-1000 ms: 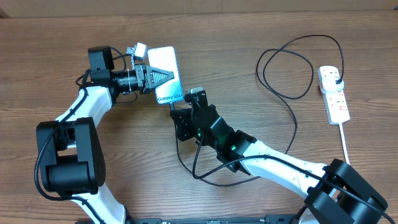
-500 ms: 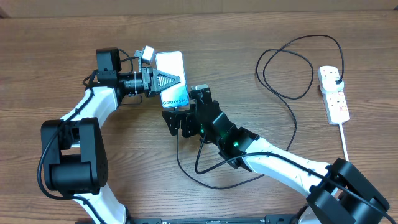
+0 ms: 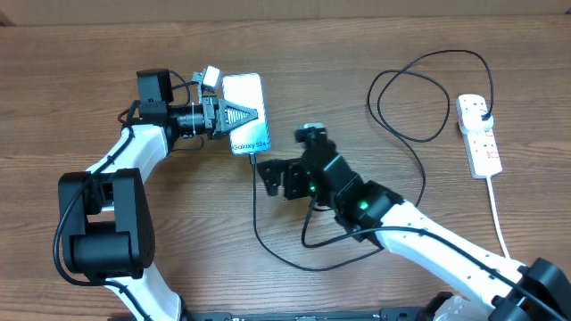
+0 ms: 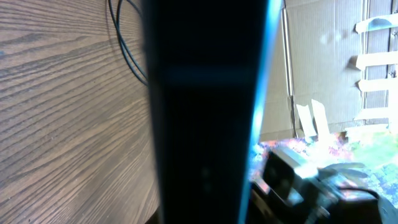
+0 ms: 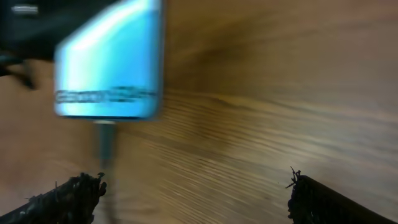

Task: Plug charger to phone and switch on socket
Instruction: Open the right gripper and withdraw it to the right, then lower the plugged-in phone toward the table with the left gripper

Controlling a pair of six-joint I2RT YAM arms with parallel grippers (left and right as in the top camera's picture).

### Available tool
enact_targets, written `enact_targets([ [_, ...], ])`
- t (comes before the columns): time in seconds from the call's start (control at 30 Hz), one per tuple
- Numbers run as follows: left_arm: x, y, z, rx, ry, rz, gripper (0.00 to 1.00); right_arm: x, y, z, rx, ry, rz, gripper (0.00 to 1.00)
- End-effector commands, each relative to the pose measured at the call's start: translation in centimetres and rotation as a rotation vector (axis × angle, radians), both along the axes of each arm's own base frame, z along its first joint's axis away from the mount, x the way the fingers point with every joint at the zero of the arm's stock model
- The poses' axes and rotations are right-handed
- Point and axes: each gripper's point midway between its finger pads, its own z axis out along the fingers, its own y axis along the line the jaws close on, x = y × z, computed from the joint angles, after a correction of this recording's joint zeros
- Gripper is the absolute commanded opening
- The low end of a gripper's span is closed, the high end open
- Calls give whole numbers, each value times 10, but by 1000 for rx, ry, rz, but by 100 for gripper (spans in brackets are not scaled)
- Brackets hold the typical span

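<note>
The phone (image 3: 246,111), its blue-teal screen up, is held off the table with my left gripper (image 3: 234,114) shut on its left side. In the left wrist view the phone (image 4: 205,112) is a dark edge-on band that hides the jaws. The charger's connector tip (image 3: 256,159) sits in the phone's lower end. Its black cable (image 3: 268,251) runs down, loops right and ends at a plug in the white socket (image 3: 483,147). My right gripper (image 3: 281,178) stands open just right of the connector, holding nothing. The blurred right wrist view shows the phone (image 5: 109,68) and the connector (image 5: 106,140) ahead of the open fingers (image 5: 68,199).
The socket's thick white cord (image 3: 495,207) runs down toward the table's front right edge. Big cable loops (image 3: 410,89) lie between the right arm and the socket. Cardboard and clutter (image 4: 323,93) lie beyond the table in the left wrist view.
My right gripper has opened, let go of the connector and drawn back to the right. The phone shifted slightly right a second ago and has since stayed still in the left gripper.
</note>
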Motion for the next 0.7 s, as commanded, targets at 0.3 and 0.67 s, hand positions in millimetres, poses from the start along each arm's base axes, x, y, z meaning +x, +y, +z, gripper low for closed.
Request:
enact_targets([
  [0.3,-5,-1,9,-21,-45,-26,4,2,-64,-28,-135,166,-172,100],
  [0.67,5,1,-1,44,-67,26,4,1,-68,-29,-142,175,-179,100],
])
